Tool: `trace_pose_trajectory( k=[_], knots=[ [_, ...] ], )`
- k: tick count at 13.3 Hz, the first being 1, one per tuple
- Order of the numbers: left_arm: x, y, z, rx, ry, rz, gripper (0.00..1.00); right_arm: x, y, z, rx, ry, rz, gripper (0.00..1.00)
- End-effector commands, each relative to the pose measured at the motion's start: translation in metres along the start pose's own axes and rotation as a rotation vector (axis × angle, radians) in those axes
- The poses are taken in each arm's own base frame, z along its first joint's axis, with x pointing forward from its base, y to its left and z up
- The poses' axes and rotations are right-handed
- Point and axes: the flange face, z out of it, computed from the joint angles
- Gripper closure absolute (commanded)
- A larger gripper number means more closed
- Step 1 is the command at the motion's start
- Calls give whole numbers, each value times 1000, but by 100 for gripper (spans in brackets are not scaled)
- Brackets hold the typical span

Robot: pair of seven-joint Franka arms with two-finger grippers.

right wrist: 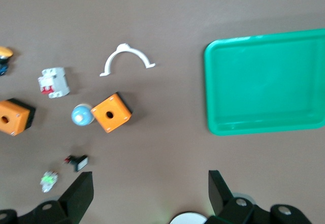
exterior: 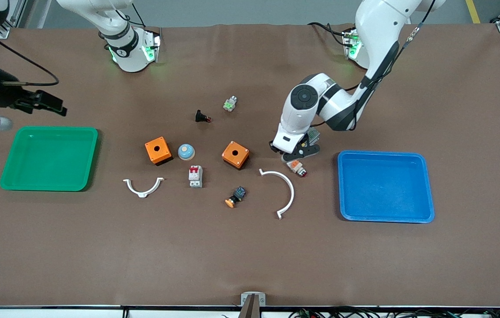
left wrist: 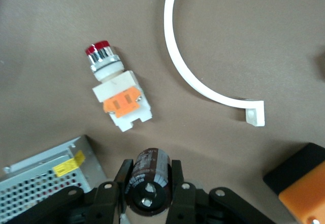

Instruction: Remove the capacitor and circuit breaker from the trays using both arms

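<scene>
Left gripper (left wrist: 148,193) clenched on the capacitor (left wrist: 149,181), low over the table just beside the orange-and-white pushbutton (left wrist: 118,94) and white arc (left wrist: 203,84). Right gripper (right wrist: 150,193) released, raised near the green tray (exterior: 49,158). We see the breaker (exterior: 195,176) lying between the 2 orange boxes (exterior: 158,150), nearer the front camera.

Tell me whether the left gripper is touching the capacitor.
Touching: the left wrist view shows the left gripper with a finger pressed on each side of the capacitor.

Two trays (exterior: 49,185) (exterior: 384,216), two orange boxes (exterior: 158,150) (exterior: 235,154), seemingly.
</scene>
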Motion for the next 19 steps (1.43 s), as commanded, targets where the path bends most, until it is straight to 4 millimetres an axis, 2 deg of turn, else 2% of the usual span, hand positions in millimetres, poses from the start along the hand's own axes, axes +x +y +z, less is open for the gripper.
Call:
trace_pose_trajectory(
  k=[1,4,5,6,7,8,9,10,11,14,16,17,19],
  knots=[
    [2,17,11,-6,7,-32,92,-1,10,-28,-25,68,-2,0],
    [1,21,24,-1,-7,-36,51,6,30,-52,-16,117,-46,0],
    [1,21,26,1,-9,-37,41,6,36,-52,-12,117,-37,0],
    [1,21,25,0,-8,-41,27,7,36,-52,-12,115,-35,0],
    [3,20,22,-3,-5,-47,21,8,37,-51,-14,116,-27,0],
    [4,21,19,-3,-2,-49,8,9,34,-54,-19,123,-36,0],
    [13,22,10,-10,8,-60,0,9,36,-60,-11,137,-33,0],
    [22,19,-6,-5,23,-71,0,11,37,-61,-10,139,-30,0],
    [35,17,-41,22,48,-82,0,11,38,-61,-12,139,-30,0],
    [119,-9,-159,105,95,-116,0,11,37,-61,-15,139,-34,0],
    [181,-49,-231,84,137,-79,0,12,35,-60,-20,137,-38,0],
    [208,-77,-260,73,163,-49,0,12,35,-60,-22,137,-38,0],
    [232,-131,-307,88,192,18,0,12,35,-59,-22,136,-39,0]
  ],
)
